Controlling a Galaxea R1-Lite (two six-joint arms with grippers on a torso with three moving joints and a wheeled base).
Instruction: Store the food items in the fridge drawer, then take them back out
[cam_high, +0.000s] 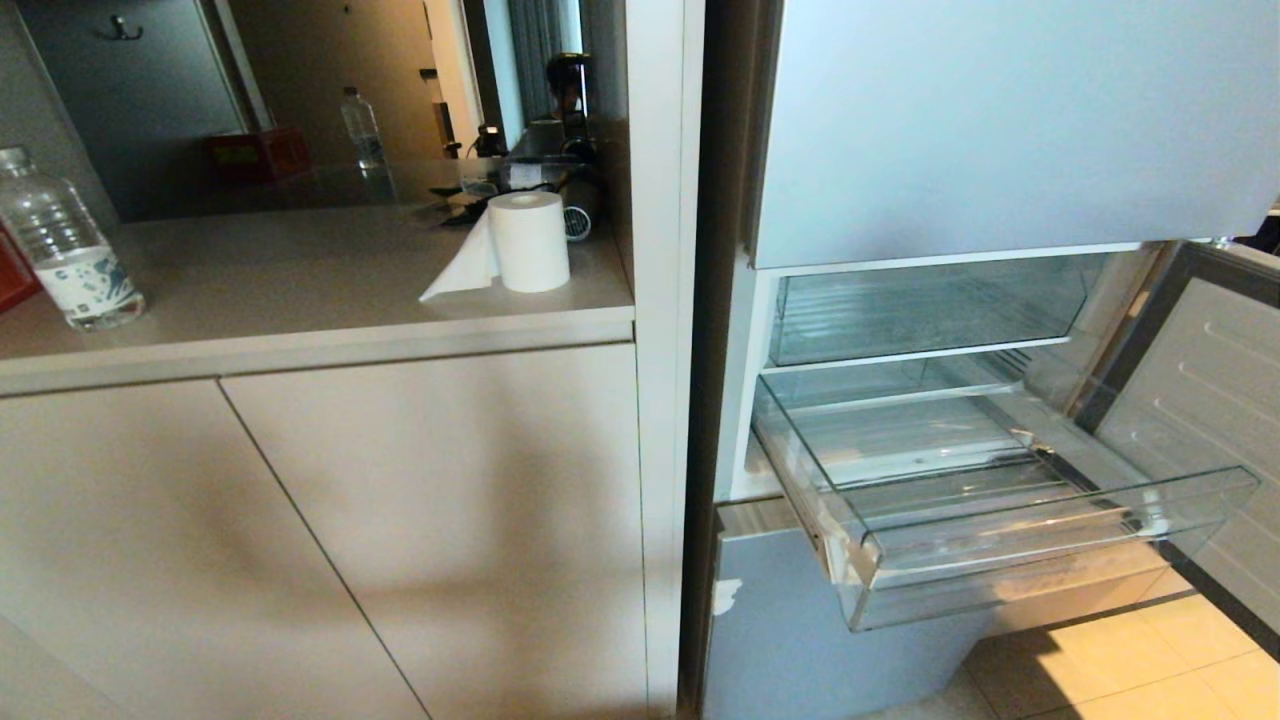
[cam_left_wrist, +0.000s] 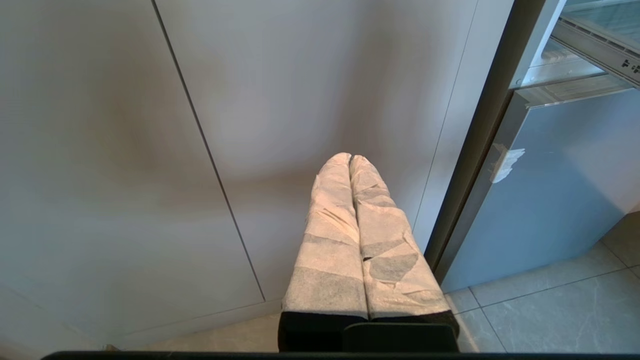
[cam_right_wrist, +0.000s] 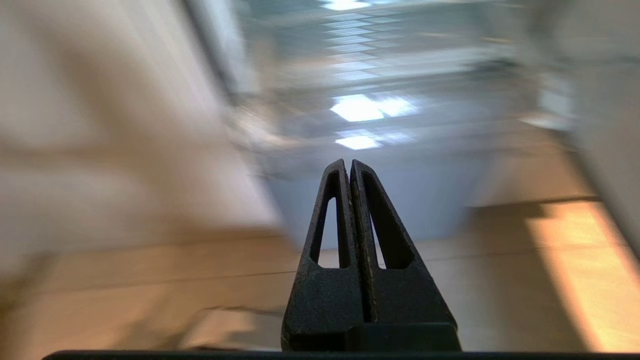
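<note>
The fridge drawer (cam_high: 1060, 545), wide, shallow and clear, stands pulled out of the open fridge on the right of the head view, and nothing shows inside it. The food items are out of view. Neither arm appears in the head view. My left gripper (cam_left_wrist: 350, 159), its fingers wrapped in white tape, is shut and empty, and points at the beige cabinet doors (cam_left_wrist: 125, 150) beside the fridge's lower panel (cam_left_wrist: 550, 190). My right gripper (cam_right_wrist: 348, 164), with black fingers, is shut on nothing and faces the blurred blue-grey fridge front (cam_right_wrist: 380, 190) low over the floor.
A second clear bin (cam_high: 920, 310) sits above the drawer. The fridge door (cam_high: 1200, 400) hangs open at the right. On the counter stand a paper roll (cam_high: 528, 240) and a water bottle (cam_high: 70, 250). Tiled floor (cam_high: 1120, 660) lies below the drawer.
</note>
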